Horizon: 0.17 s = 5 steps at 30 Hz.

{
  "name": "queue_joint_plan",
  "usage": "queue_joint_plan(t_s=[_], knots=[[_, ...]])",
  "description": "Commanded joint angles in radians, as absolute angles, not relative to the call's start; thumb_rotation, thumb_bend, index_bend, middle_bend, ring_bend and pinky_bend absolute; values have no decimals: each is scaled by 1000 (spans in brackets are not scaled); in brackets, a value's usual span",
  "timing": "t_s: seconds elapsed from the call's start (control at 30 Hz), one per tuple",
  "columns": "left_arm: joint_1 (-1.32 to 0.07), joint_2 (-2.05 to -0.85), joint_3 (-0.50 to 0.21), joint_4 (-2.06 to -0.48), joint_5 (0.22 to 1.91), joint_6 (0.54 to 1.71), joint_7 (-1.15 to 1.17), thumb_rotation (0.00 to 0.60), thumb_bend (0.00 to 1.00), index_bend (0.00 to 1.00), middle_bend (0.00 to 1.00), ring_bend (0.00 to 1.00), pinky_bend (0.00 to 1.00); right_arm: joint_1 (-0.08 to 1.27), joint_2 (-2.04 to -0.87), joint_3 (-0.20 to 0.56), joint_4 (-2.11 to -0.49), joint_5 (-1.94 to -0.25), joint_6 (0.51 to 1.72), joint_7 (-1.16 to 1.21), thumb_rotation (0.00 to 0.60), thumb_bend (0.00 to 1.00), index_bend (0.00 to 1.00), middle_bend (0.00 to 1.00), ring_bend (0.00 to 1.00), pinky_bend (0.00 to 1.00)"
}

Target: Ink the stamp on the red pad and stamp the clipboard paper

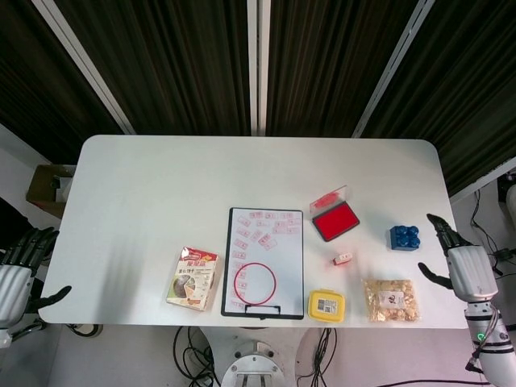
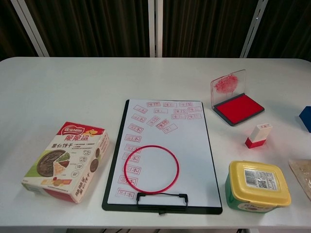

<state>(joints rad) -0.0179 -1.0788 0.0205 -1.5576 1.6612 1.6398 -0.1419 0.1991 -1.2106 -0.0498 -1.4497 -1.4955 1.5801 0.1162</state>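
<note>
Stamp (image 2: 258,135) sits alone on the white table (image 1: 161,185), leaning a little, just in front of the red pad (image 2: 239,108) and a short way right of the clipboard (image 2: 164,155) — nobody is holding it. Over at the right edge of the table, the right hand (image 1: 465,268) hangs off past the rim with its fingers spread and nothing in it; only the head view catches it. Down at the far left, the left hand (image 1: 20,270) is parked beside the table too, fingers apart, empty as well.

Now the paper: it's already peppered with small red rectangular prints, a cluster across the top and a column running down the left side, and a red ring (image 2: 151,169) lies on the lower half. The pad's clear lid stands open, smeared red on the inside. So stamping has clearly been done on this sheet; whether this particular round is finished I can't say for certain, but with the stamp set down and both hands clear of it, it reads like either a completed pass or a pause before another pick-up.

Around the action: a snack box (image 2: 65,161) left of the clipboard, a yellow-lidded tub (image 2: 258,186) in front of the stamp, a blue block (image 1: 405,237) and a bag of snacks (image 1: 391,300) to the right
</note>
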Motion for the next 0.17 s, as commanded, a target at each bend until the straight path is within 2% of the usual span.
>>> queue_joint_plan(t_s=[0.03,0.17], knots=[[-17,-1077,20,-1561,1660,1640,-139,600,0,97,94,67,159,107,-1157,-14,-1471,-1411,1547,202,600,28,0,0,0,0],[-16,-1079,19,-1560,1657,1639,-137,600,0,96,94,67,159,97,-1165,-6,-1443,-1412,1534,211,600,27,0,0,0,0]])
